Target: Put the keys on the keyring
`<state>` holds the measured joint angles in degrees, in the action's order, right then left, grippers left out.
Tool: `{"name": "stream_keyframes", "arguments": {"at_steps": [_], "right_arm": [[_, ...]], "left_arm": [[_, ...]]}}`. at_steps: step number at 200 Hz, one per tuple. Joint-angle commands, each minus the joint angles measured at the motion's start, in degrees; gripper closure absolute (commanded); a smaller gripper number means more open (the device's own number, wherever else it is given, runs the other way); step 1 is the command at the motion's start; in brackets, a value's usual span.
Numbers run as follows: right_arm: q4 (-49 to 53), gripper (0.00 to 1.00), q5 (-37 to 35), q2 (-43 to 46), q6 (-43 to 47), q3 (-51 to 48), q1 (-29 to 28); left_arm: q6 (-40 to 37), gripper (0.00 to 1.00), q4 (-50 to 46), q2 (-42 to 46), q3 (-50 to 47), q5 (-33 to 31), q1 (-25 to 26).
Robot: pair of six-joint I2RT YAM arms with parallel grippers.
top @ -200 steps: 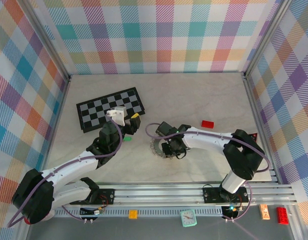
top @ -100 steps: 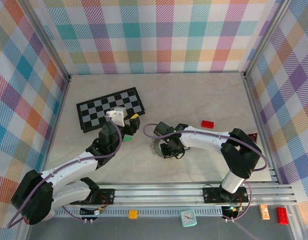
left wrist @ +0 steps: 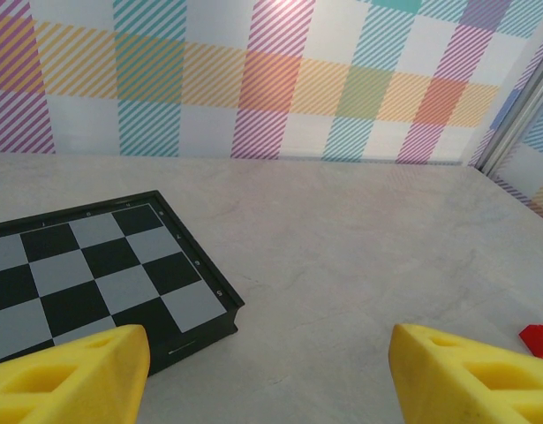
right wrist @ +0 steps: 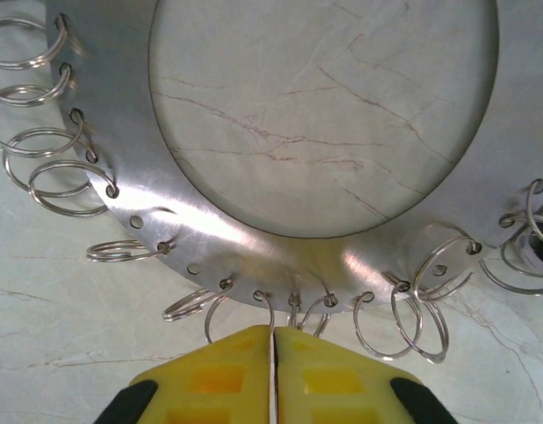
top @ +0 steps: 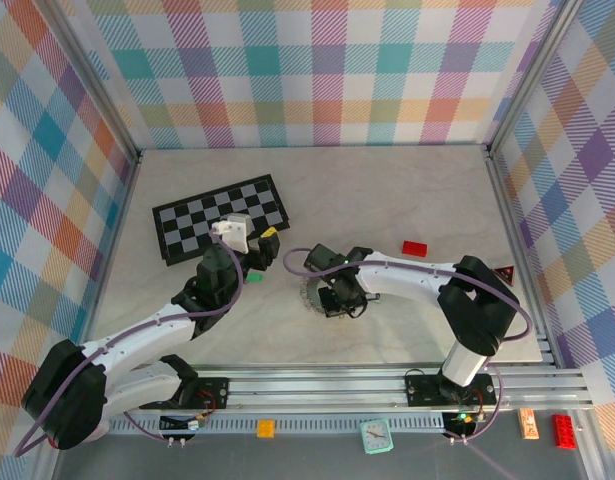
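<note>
**Two-arm station, seen from above and from both wrists.** The counter carries a chessboard at far left. The left arm reaches up beside the board's near edge, and the right arm bends in toward the middle. The keyring (a flat metal annulus whose rim is pierced with holes carrying many small wire loops) lies flat near the counter's centre, under the right wrist. The left fingers are spread wide with nothing between them, pointing across the counter with the chessboard's corner ahead on their left. The right fingers are pressed together at the keyring's near rim. One loop runs into the seam between them, so they appear to pinch it, though the contact itself is hidden. The green key lies on the counter just beside the left wrist, apart from the keyring; the black key cannot be made out with certainty. A red brick lies well apart to the right. The step in hand, as judged, is securing one loop so that a key can be threaded. To do it well, the pinch should take that single loop and not its neighbours, which crowd close on both sides. The loop should be raised only enough to stand clear, with its free end exposed toward the left, from where the green key would come.
</note>
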<state>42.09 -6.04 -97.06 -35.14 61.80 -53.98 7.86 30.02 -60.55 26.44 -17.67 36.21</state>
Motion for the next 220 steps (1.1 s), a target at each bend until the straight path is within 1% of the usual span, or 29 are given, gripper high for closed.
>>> {"name": "stream_keyframes", "arguments": {"at_steps": [1,85,144,178,202,220], "right_arm": [[2.24,0.85,-1.14,-0.14,0.62,2.13,-0.34],[5.00,0.84,-1.78,-4.82,1.31,4.97,-0.34],[5.79,0.85,-1.19,-5.86,1.61,5.37,-0.34],[6.51,0.85,-1.27,-4.76,1.39,5.55,-0.34],[6.94,0.85,-1.34,-1.73,0.69,5.32,-0.30],[7.44,0.81,-1.09,0.92,-0.81,4.25,-0.34]], "left_arm": [[-0.92,0.29,1.61,1.01,-0.59,-1.04,-0.46],[-0.91,0.29,1.52,1.25,-0.94,-1.23,-0.44],[-1.00,0.29,1.49,1.32,-1.00,-1.40,-0.43],[-1.09,0.29,1.55,1.32,-1.04,-1.31,-0.48],[-1.18,0.29,1.53,1.36,-0.95,-1.40,-0.43],[-1.14,0.29,1.47,1.39,-0.95,-1.31,-0.43]]}}
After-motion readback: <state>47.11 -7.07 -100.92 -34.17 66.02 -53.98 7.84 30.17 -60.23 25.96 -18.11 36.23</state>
